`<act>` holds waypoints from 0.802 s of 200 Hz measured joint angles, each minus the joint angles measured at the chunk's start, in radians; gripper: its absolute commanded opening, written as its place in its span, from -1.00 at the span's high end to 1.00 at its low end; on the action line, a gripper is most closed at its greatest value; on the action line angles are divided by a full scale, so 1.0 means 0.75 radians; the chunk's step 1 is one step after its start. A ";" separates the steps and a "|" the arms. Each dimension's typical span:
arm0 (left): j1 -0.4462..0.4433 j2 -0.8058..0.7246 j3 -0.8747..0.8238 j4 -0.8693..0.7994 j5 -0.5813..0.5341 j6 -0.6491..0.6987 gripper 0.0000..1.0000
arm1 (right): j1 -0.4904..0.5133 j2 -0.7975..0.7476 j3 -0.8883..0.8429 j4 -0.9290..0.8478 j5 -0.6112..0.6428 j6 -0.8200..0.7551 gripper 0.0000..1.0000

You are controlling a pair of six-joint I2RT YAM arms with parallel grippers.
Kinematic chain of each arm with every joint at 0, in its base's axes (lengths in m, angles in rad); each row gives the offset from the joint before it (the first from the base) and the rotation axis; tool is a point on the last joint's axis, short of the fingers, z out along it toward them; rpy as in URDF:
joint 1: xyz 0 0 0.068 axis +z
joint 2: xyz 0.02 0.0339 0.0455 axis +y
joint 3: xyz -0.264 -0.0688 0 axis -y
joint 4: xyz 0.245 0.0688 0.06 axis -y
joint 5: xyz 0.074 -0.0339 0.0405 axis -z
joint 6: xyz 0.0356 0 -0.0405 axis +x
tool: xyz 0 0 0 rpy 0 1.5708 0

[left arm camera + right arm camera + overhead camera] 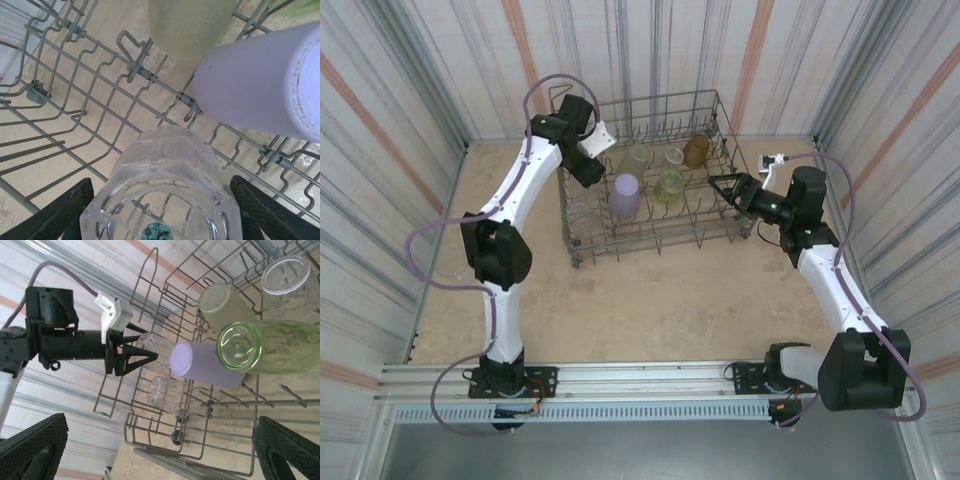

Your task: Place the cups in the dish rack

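Observation:
My left gripper (pixel 588 172) (pixel 162 200) is shut on a clear cup (pixel 165 165) (pixel 152 342), base toward the wrist camera, over the left part of the dish rack (pixel 660 243) (pixel 137 70). In the rack lie a lavender cup (pixel 624 195) (pixel 255 85) (pixel 200 365), two yellow-green cups (pixel 638 157) (pixel 670 186), an amber cup (pixel 696 151) and two more clear cups (pixel 674 156) (pixel 580 212). At the rack's right side, my right gripper (pixel 718 186) (pixel 160 440) is open with nothing between its fingers.
The rack's tall wire sides and upright tines surround the cups. Striped walls (pixel 390 120) close in the tan table (pixel 650 300) on three sides. Bare tabletop lies between the rack and the arm bases.

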 measured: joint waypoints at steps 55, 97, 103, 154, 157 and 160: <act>0.000 0.048 0.010 -0.003 -0.003 0.049 0.83 | -0.003 -0.001 -0.020 0.001 0.000 -0.001 -0.98; 0.000 0.099 0.042 0.019 -0.066 0.052 0.87 | -0.003 -0.001 -0.023 0.005 0.000 -0.001 -0.98; 0.000 0.101 0.042 0.019 -0.077 0.052 0.87 | -0.003 -0.001 -0.023 0.005 0.000 -0.001 -0.98; 0.001 0.106 0.042 0.038 -0.144 0.052 0.87 | -0.003 0.000 -0.028 0.011 0.000 0.000 -0.98; 0.003 0.106 0.042 0.040 -0.147 0.053 0.87 | -0.003 0.001 -0.028 0.011 -0.001 0.000 -0.98; 0.003 0.106 0.042 0.041 -0.148 0.052 0.87 | -0.003 0.001 -0.028 0.011 0.000 0.001 -0.98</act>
